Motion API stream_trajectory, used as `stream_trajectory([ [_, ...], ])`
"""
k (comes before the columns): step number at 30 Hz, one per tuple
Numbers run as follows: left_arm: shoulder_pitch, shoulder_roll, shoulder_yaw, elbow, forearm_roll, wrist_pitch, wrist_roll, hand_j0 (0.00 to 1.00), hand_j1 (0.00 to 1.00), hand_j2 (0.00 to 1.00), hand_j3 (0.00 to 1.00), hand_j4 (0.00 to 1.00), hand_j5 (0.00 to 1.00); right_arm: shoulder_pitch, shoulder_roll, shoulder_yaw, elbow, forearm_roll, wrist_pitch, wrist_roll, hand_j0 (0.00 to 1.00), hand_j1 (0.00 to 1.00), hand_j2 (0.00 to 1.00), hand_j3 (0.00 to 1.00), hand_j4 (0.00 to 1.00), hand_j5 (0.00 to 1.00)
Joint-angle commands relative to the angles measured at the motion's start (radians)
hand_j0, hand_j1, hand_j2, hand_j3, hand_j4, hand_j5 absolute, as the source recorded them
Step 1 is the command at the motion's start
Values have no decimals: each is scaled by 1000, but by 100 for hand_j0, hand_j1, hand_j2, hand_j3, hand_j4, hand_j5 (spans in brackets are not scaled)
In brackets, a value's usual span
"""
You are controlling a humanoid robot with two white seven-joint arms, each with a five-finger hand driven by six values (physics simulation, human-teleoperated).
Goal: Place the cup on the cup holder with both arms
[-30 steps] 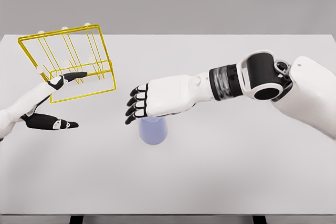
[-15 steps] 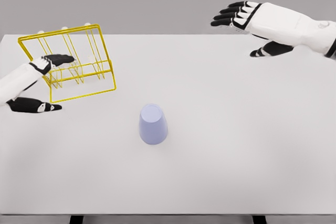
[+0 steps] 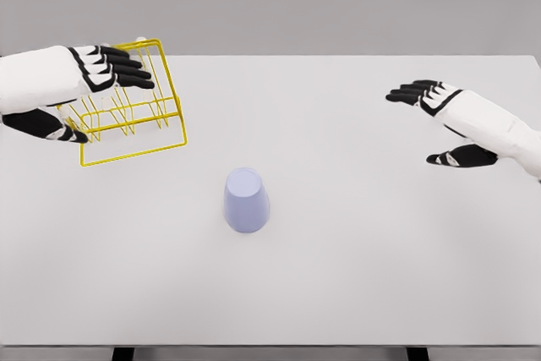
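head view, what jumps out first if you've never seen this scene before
The bright yellow wire cup holder at the table's far left stands out most, with the left hand in front of its top, fingers extended. Next comes the pale lavender cup, upside down and alone near the middle of the white table. The right hand hovers open at the right, well away from the cup.

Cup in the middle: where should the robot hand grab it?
Probably around the side wall of the lavender cup, coming from the right. It stands upside down, closed base on top, so there is no rim to pinch, and the open right robot hand has a free path.
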Motion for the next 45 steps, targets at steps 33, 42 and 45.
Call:
stream_trajectory([
  [33,-727,-381,-916,12,-108,264,-85,100,100,100,100,100,100,-8,33,44,-3,-3,3,-1,100,100,100,100,100,100],
  [42,-703,-427,-971,52,-131,258,-85,100,100,100,100,100,100,-8,33,44,-3,-3,3,-1,100,100,100,100,100,100],
  [45,-696,-438,-979,63,-139,266,-85,100,100,100,100,100,100,-8,33,44,-3,-3,3,-1,100,100,100,100,100,100],
])
